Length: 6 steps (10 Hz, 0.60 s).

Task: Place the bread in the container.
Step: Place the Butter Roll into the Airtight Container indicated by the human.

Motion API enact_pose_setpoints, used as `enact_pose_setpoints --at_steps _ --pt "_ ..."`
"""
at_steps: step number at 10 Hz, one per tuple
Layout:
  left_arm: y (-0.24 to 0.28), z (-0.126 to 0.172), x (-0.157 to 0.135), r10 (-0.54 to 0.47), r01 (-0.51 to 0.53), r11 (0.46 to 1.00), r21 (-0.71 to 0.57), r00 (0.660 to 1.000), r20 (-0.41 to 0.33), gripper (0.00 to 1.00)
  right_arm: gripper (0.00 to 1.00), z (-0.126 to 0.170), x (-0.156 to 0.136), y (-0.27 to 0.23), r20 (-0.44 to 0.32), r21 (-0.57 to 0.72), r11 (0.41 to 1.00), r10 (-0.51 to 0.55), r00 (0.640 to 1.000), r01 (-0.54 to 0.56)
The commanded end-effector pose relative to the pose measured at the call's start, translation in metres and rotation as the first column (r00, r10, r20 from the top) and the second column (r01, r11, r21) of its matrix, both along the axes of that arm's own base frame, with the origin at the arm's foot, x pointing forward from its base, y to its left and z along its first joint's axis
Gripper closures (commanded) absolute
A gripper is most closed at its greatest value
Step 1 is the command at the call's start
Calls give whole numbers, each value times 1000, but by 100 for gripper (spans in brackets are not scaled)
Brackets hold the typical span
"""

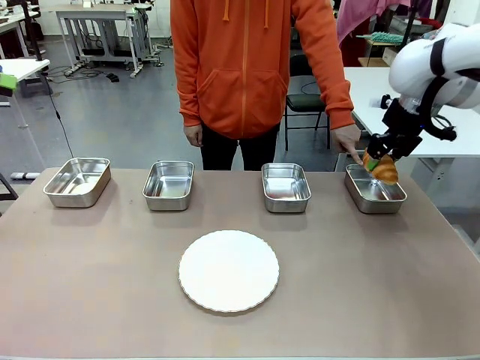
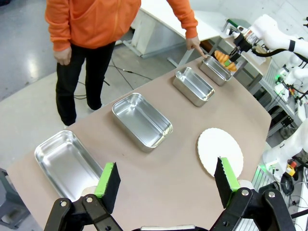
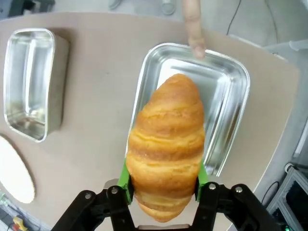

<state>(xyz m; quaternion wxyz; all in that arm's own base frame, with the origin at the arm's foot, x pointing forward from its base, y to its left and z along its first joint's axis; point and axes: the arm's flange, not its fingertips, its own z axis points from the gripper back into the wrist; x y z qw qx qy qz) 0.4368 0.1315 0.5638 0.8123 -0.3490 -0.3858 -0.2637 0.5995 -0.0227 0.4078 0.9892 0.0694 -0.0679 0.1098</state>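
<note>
Beyond the brown table lay a glossy grey floor that caught soft overhead light. White workbenches on metal legs stood at the far left, with cables trailing beneath them. To the right were a dark chair and another white table, with what seemed to be pink fabric hanging behind.

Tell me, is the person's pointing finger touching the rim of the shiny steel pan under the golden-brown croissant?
Touching. In the right wrist view the person's fingertip rests on the pan's far rim, with no gap.
</note>
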Motion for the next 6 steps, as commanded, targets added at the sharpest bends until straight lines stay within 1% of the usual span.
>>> enact_pose_setpoints --at_steps 1,2,3,4,5,6 --pt "0 1 -1 2 -2 1000 -11 1000 12 0 42 0 -1 -1 -23 -32 995 -99 995 98" --pt "0 1 -1 2 -2 1000 -11 1000 12 0 42 0 0 0 0 0 1000 0 1000 0" --pt "0 1 -1 2 -2 1000 -11 1000 12 0 42 -6 0 -3 -8 -6 1000 -28 1000 28" --pt "0 1 -1 2 -2 1000 -11 1000 12 0 42 -23 9 -2 21 -4 1000 0 1000 0" --pt "0 1 -1 2 -2 1000 -11 1000 12 0 42 -35 12 -4 55 -14 1000 18 998 -17" --pt "0 1 -1 2 -2 1000 -11 1000 12 0 42 -40 12 -5 68 -3 1000 24 997 -24"
